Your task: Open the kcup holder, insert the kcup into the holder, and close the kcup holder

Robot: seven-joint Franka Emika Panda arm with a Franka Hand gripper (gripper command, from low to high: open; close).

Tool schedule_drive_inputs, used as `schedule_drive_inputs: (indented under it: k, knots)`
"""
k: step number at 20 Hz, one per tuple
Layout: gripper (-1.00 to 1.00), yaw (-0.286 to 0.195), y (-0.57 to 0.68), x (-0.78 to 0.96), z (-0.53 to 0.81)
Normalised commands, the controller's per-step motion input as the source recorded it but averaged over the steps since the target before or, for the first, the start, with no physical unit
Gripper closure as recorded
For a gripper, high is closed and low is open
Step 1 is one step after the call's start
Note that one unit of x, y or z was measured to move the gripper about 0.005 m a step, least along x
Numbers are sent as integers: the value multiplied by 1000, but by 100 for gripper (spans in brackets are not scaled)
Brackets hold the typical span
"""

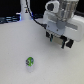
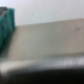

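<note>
Your end effector [image 1: 62, 43]: dark fingers hang above pale worktop [image 1: 20, 45], flat tan piece between them; how far apart, can't tell.

Small green foil-topped kcup [image 1: 30, 62] sits well apart, toward exterior view's left. Kcup holder can't be made out.

Risk: careless descent could tip light pod. Open room all round it; no worktop edges seen nearby.

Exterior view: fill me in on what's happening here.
A robot arm hangs over a white table, its gripper in the exterior view's upper right, with a flat tan piece between the fingers. The kcup sits alone on the table, apart from the gripper. The holder can't be made out, and the blurred wrist view adds little.
</note>
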Motion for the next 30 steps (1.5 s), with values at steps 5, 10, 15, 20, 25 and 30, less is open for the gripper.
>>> schedule_drive_inputs:
  k: [5,10,15,20,25,30]
  knots:
    - [-100,-140,-536,363,254]
    - [-100,-164,-709,287,168]
    - [-100,-174,-752,274,81]
    - [-100,-189,-702,259,29]
    - [-100,-165,-484,444,7]
    - [-100,-138,-277,539,-36]
